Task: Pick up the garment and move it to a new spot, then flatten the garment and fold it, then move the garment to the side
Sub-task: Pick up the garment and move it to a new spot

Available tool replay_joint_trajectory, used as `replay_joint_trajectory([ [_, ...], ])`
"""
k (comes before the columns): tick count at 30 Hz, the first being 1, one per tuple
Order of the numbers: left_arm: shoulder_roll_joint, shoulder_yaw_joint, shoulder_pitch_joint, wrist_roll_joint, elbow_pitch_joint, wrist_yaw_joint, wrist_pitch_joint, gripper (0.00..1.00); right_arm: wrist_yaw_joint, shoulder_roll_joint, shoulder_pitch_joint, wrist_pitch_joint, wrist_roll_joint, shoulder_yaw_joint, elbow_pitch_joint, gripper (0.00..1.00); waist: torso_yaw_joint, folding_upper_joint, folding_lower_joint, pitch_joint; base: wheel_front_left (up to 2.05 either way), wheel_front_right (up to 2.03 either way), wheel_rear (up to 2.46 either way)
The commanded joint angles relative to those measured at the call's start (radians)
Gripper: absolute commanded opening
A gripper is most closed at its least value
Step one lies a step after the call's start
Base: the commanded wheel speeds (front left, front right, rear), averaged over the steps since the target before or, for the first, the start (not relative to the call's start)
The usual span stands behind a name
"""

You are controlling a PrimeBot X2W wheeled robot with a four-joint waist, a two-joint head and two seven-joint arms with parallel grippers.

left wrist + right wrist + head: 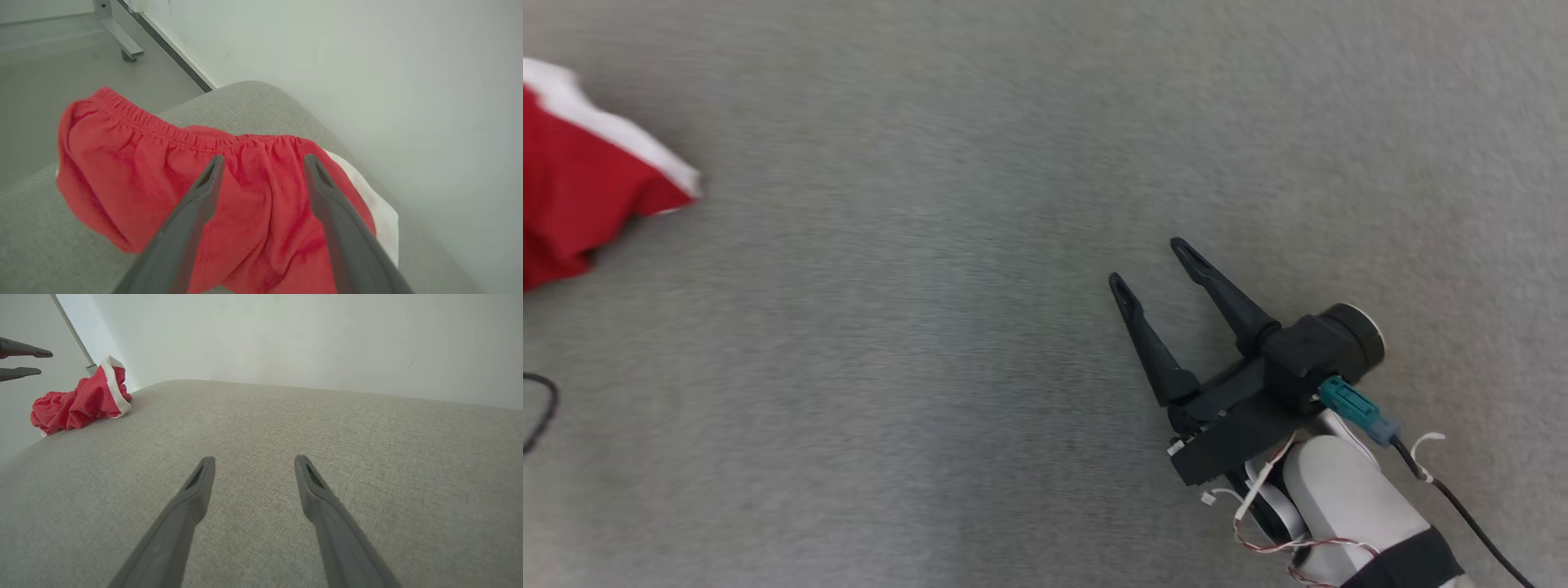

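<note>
Task barely begun, by my read. The garment (580,196), red with white trim, lies crumpled at the far left corner of the grey padded surface (931,327). My left end effector (263,159) hovers over it, spread wide, gripping nothing. The right end effector (1148,263) is wide open and empty, well apart from it. Pickup, flattening, folding and set-aside all remain.

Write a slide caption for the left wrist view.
Open left tool poised over the crumpled red garment on a grey cushion.
</note>
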Motion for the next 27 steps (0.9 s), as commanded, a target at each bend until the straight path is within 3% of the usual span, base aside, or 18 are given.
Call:
replay_joint_trajectory([
  [1, 0.011, 0.013, -0.025, -0.027, 0.010, 0.022, 0.039, 1.00, -0.002, 0.007, -0.022, -0.012, 0.006, 0.005, 0.004, 1.00, -0.138, -0.0004, -0.0004, 0.139, 0.00, 0.00, 0.00],
  [6, 0.039, 0.052, -0.059, -0.069, 0.023, 0.106, 0.149, 1.00, -0.002, 0.014, -0.041, -0.031, 0.013, 0.014, 0.027, 1.00, -0.164, -0.0004, -0.0004, 0.162, 0.00, 0.00, 0.00],
  [12, 0.065, 0.027, -0.009, -0.029, 0.047, 0.203, 0.260, 1.00, -0.003, 0.005, -0.036, -0.045, 0.020, 0.005, 0.061, 1.00, -0.184, -0.0004, -0.0004, 0.155, 0.00, 0.00, 0.00],
  [13, 0.067, 0.012, 0.010, -0.012, 0.049, 0.211, 0.273, 0.91, -0.003, 0.004, -0.033, -0.046, 0.022, 0.002, 0.065, 1.00, -0.185, -0.0004, -0.0004, 0.150, 0.00, 0.00, 0.00],
  [15, 0.061, -0.001, 0.034, -0.007, 0.044, 0.213, 0.279, 0.00, -0.003, 0.005, -0.029, -0.049, 0.025, 0.001, 0.071, 1.00, -0.184, -0.0004, -0.0004, 0.139, 0.00, 0.00, 0.00],
  [21, 0.048, 0.001, 0.075, -0.020, 0.002, 0.159, 0.237, 0.00, -0.003, 0.011, -0.013, -0.059, 0.025, -0.004, 0.091, 1.00, -0.170, -0.0004, -0.0004, 0.071, 0.00, 0.00, 0.00],
  [27, 0.080, 0.006, 0.092, -0.019, -0.062, 0.109, 0.205, 0.00, -0.002, 0.018, 0.008, -0.071, 0.035, -0.008, 0.106, 1.00, -0.155, -0.0004, -0.0004, -0.022, 0.00, 0.00, 0.00],
])
